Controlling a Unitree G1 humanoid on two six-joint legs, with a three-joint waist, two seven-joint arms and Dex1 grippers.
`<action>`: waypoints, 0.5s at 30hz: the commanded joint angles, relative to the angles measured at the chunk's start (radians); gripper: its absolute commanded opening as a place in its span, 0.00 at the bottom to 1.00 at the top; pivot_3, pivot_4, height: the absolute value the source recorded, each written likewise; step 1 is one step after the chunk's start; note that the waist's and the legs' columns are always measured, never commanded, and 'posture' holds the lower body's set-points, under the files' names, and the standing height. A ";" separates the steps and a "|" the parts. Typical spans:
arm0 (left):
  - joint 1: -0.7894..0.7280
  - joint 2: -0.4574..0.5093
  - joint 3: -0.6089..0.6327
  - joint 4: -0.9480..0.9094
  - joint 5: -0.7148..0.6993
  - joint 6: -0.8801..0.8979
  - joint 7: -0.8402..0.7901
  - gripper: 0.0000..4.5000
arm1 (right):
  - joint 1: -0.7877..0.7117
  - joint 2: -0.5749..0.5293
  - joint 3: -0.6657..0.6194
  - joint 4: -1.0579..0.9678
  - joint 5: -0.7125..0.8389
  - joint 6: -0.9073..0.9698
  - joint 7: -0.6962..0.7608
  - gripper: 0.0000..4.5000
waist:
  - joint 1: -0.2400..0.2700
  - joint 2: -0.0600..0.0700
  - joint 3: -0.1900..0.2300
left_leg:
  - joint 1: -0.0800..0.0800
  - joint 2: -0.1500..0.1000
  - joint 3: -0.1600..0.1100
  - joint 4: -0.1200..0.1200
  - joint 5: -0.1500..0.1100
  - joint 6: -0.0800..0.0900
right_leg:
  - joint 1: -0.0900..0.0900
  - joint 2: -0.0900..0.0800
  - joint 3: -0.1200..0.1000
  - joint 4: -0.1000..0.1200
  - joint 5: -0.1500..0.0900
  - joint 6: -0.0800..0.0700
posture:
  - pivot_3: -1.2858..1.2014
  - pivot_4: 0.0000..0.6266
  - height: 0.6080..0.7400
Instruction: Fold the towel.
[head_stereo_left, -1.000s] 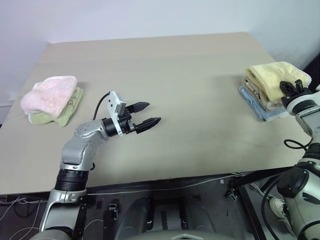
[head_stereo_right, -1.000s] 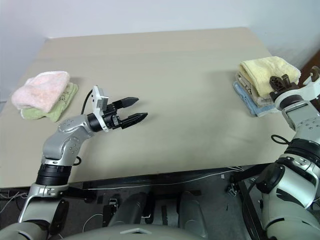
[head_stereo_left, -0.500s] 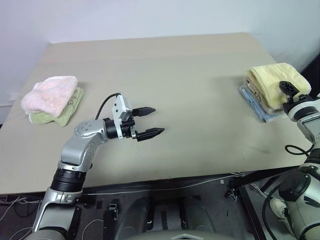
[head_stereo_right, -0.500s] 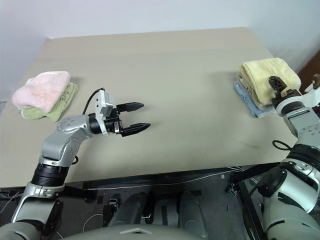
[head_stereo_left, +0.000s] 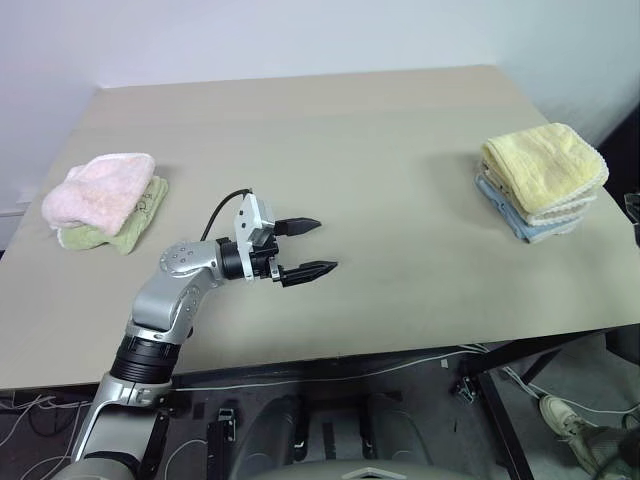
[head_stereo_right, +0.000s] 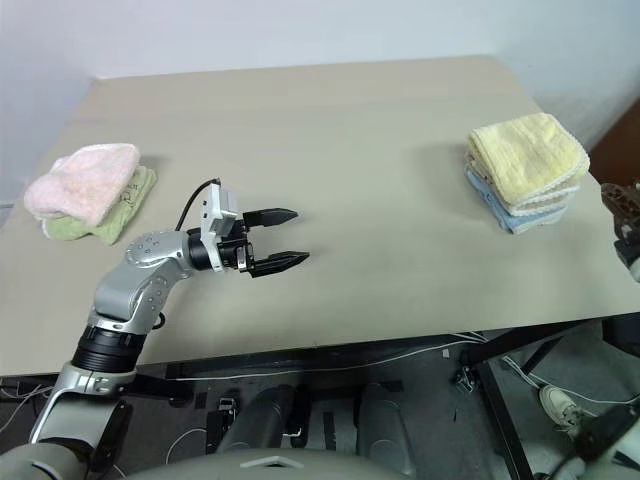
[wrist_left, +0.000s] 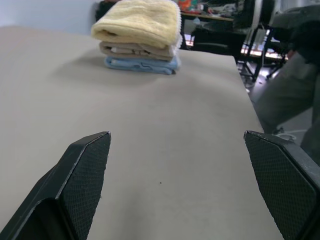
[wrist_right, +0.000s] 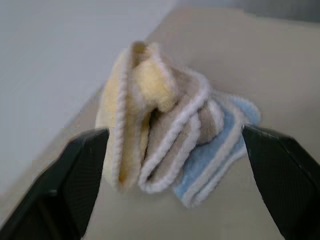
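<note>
Left tool points level, fingers spread; right tool likewise spread.

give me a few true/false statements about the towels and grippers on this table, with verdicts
1. The towel, pale yellow, lies folded on top of a stack at the table's right side. True.
2. The right gripper is shut on the towel. False: it is open and apart from it.
3. The left gripper is open above bare tabletop. True.
4. The pink towel lies under a green towel. False: the pink one is on top.
5. The stack's lowest layer is a blue towel. True.
</note>
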 joint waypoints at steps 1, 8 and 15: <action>-0.019 0.004 -0.007 0.003 0.019 -0.058 -0.025 1.00 | 0.063 -0.027 0.090 -0.232 -0.035 -0.089 0.136 0.99 | -0.002 0.000 0.000 | 0.001 0.000 0.000 0.000 0.000 0.000 | 0.001 0.000 0.000 0.000 0.000 0.000 | 0.52 0.24 1.00; -0.028 0.012 0.017 -0.014 -0.007 -0.073 -0.033 1.00 | 0.073 -0.036 0.394 -0.414 -0.186 -0.230 0.263 0.99 | 0.006 0.000 0.000 | 0.003 0.001 0.000 0.002 0.000 0.000 | 0.004 0.000 -0.001 0.000 -0.001 -0.001 | 0.52 0.24 1.00; 0.037 0.028 0.056 -0.126 -0.059 -0.024 0.007 1.00 | -0.001 0.072 0.665 -0.423 -0.348 -0.475 0.388 0.99 | 0.007 -0.002 0.001 | 0.001 0.000 0.000 0.000 0.000 -0.001 | 0.001 -0.001 0.000 -0.001 0.000 0.000 | 0.52 0.24 1.00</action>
